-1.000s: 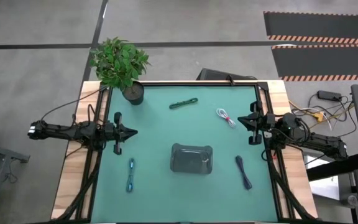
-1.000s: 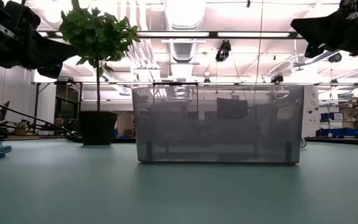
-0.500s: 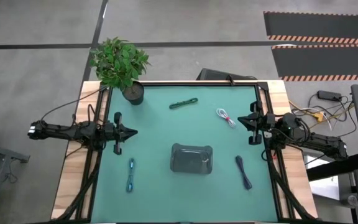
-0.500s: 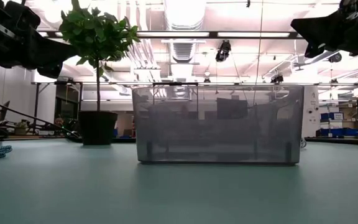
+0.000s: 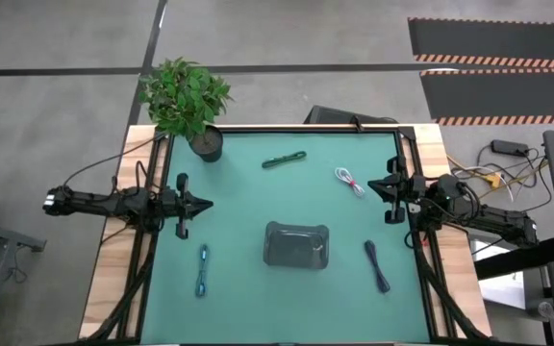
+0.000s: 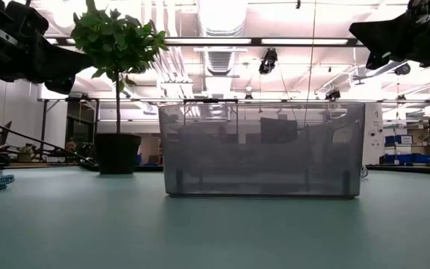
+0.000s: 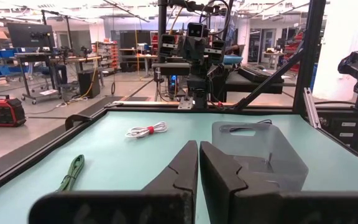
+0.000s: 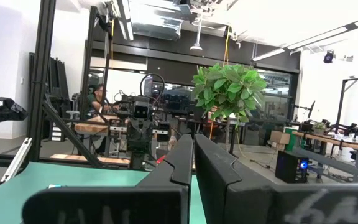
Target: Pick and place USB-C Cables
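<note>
The left gripper (image 5: 203, 203) hung shut and empty above the left edge of the table (image 5: 248, 279), its fingers pressed together in the left wrist view. The light blue cable (image 5: 201, 270) was the nearest thing to it, near the gripper, off to one side of its pointing line and toward the front edge, with its long axis running crosswise to the gripper's reach. The right gripper (image 5: 372, 186) was likewise closed on nothing, raised above the right edge. The white and red cable (image 5: 350, 181) lay just ahead of it, slightly off its line toward the back, its length slanting across the approach. The dark navy cable (image 5: 377, 265) lay farther from that gripper, to the other side toward the front edge, also slanted. Beyond these, the grey tray (image 5: 296, 244) sat between the two arms, nearer the front. The green cable (image 5: 283, 160) lay farthest out, near the back edge and roughly midway between both grippers, its length almost parallel to that edge. By position, the left arm seemed better placed for the blue cable, and the right arm for the white and navy ones.
</note>
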